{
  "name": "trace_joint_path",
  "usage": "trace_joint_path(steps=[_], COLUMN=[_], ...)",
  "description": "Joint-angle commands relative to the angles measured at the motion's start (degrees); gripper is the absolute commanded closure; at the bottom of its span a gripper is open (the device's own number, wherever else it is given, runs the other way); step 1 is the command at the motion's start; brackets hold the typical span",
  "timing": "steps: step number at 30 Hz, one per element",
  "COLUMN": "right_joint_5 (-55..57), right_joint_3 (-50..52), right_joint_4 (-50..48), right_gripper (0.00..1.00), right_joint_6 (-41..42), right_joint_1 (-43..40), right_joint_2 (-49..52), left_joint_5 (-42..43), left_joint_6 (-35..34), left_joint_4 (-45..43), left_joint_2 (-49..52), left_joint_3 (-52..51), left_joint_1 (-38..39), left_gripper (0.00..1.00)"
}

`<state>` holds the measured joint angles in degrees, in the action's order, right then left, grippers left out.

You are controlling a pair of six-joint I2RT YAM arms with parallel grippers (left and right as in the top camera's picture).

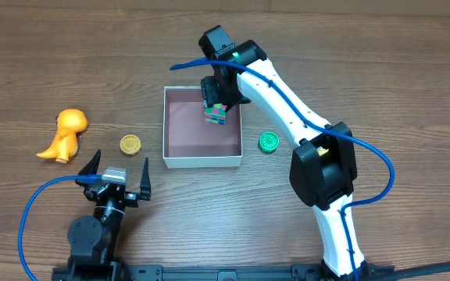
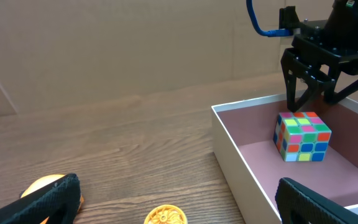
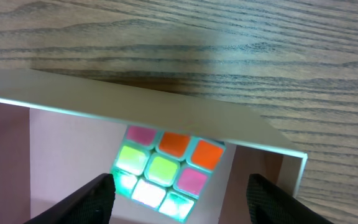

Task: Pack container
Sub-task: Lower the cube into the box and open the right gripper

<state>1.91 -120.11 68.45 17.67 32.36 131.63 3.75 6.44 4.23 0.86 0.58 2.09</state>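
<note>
The container (image 1: 201, 161) is a square shallow box with white walls and a pinkish-brown floor at mid table. A multicoloured puzzle cube (image 1: 216, 115) rests on its floor near the far right corner. My right gripper (image 1: 219, 94) is open just above the cube, its fingers wide of it on either side in the right wrist view (image 3: 182, 199). The cube (image 2: 301, 135) and the container wall (image 2: 241, 162) also show in the left wrist view. My left gripper (image 1: 120, 165) is open and empty near the front left.
An orange dinosaur toy (image 1: 67, 134) lies at the left. A yellow disc (image 1: 130, 144) lies between it and the container, right in front of my left gripper. A green disc (image 1: 269, 141) lies right of the container.
</note>
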Motion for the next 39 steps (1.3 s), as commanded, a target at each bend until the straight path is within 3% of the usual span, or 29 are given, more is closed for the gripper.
trace_joint_path(steps=[1,8,9,10,15,18,26,39], right_joint_5=[1.0,-0.2,-1.3,-4.3,-9.0,-8.3,-3.7,-5.5], right_joint_3=[-4.0,-13.9,-15.1,-16.7,-17.1,-17.1,-15.9,-3.9], right_joint_4=[1.2,6.2,6.8,7.1,7.0,7.0,6.2,0.3], right_gripper=[0.29,0.29,0.33,0.47,0.88,0.96,0.96,0.96], right_joint_6=[-0.1,-0.1,-0.1,-0.1,-0.1,-0.1,0.0,0.2], right_joint_1=[0.3,0.3,0.3,0.3,0.9,1.6,3.7,4.0], right_joint_2=[0.1,0.1,0.1,0.1,0.1,0.1,0.2,0.2], left_joint_5=[-0.6,-0.6,-0.6,-0.6,-0.6,-0.6,-0.6,-0.6], left_joint_6=[0.9,0.9,0.9,0.9,0.9,0.9,0.9,0.9], left_joint_4=[-0.1,0.0,-0.1,-0.1,0.0,-0.1,-0.1,-0.1], left_joint_2=[-0.5,-0.5,-0.5,-0.5,-0.5,-0.5,-0.5,-0.5], left_joint_3=[-0.3,-0.3,-0.3,-0.3,-0.3,-0.3,-0.3,-0.3], left_joint_1=[-0.6,-0.6,-0.6,-0.6,-0.6,-0.6,-0.6,-0.6], left_gripper=[0.0,0.0,0.0,0.0,0.0,0.0,0.0,0.0])
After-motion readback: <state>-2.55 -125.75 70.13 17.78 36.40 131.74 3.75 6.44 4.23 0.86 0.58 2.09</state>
